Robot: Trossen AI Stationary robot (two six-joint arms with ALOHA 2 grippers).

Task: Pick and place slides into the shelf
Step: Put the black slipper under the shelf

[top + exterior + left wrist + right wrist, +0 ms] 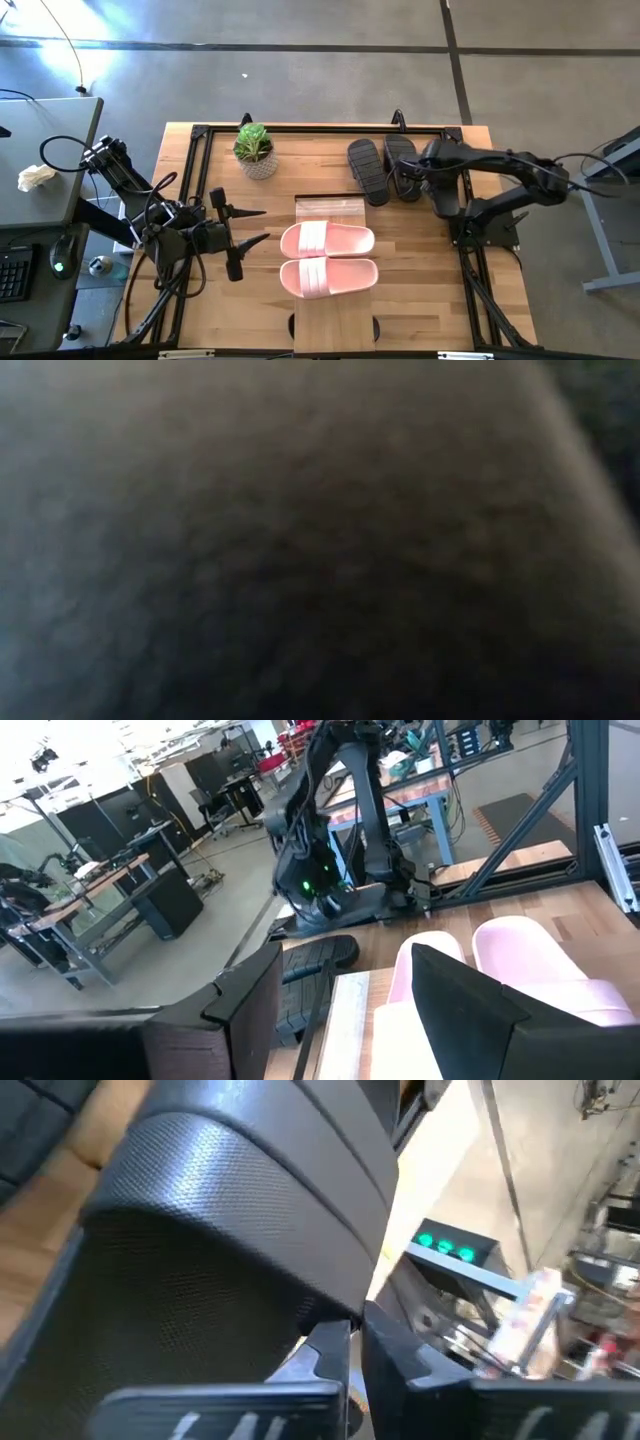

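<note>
Two pale pink slides lie side by side, soles down, on the shelf's light-wood plank. They also show in the left wrist view. One of two black slides lies on the tabletop at the far right. My left gripper is open and empty, level, just left of the pink slides. My right gripper is over the right black slide, and its strap fills the right wrist view. The low view is blocked by something dark and blurred. My right gripper is shut on the right black slide's strap, at the strap's edge, pinched between the two fingertips. The fingers come in from the table's right side, slanting down. The slide is held up off the tabletop.
A potted green plant stands at the far left of the table. A black frame runs along the table's edges. A side desk with a crumpled white thing stands left of the table.
</note>
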